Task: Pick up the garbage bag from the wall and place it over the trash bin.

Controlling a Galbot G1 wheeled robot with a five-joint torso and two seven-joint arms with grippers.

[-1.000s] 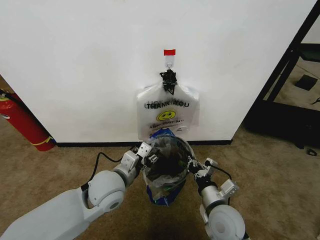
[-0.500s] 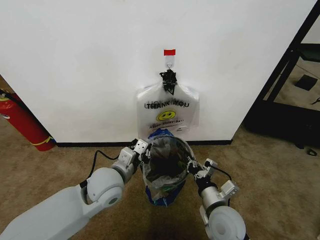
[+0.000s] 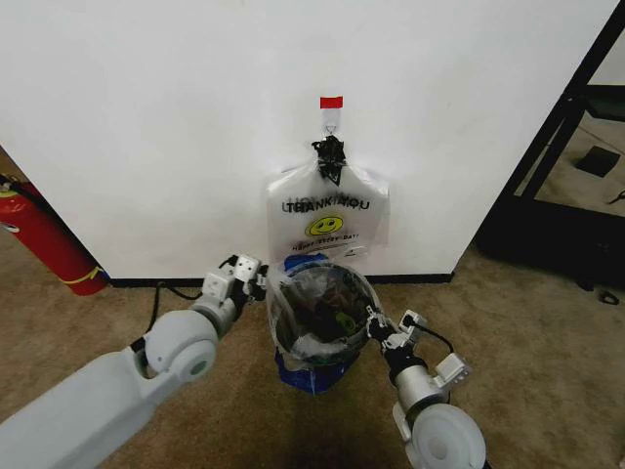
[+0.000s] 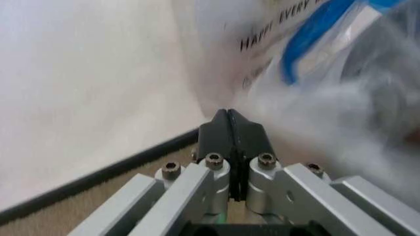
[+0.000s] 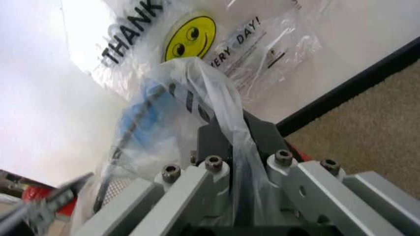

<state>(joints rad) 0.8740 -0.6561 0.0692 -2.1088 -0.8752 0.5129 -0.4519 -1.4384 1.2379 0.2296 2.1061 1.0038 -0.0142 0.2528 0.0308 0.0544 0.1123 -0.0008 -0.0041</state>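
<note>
The garbage bag (image 3: 293,347) is spread open around the trash bin (image 3: 322,308), whose dark mesh shows through the film, just in front of the wall (image 3: 146,117). My left gripper (image 3: 260,281) sits at the left edge of the bag's mouth. In the left wrist view its fingers (image 4: 228,123) are pressed together and the film (image 4: 328,113) reaches their tips. My right gripper (image 3: 374,320) is at the right edge of the mouth. In the right wrist view that gripper (image 5: 236,130) is shut on a gathered fold of the bag (image 5: 196,83).
A flat bundle of identical bags (image 3: 329,215) hangs from the hook under the red tape (image 3: 331,103), right behind the bin. A red fire extinguisher (image 3: 44,239) leans at the far left. A black frame (image 3: 557,137) stands on the right. Brown carpet surrounds the bin.
My left gripper has moved left and toward the wall, and the bag's mouth has stretched wider to the left. The right gripper has stayed in place.
</note>
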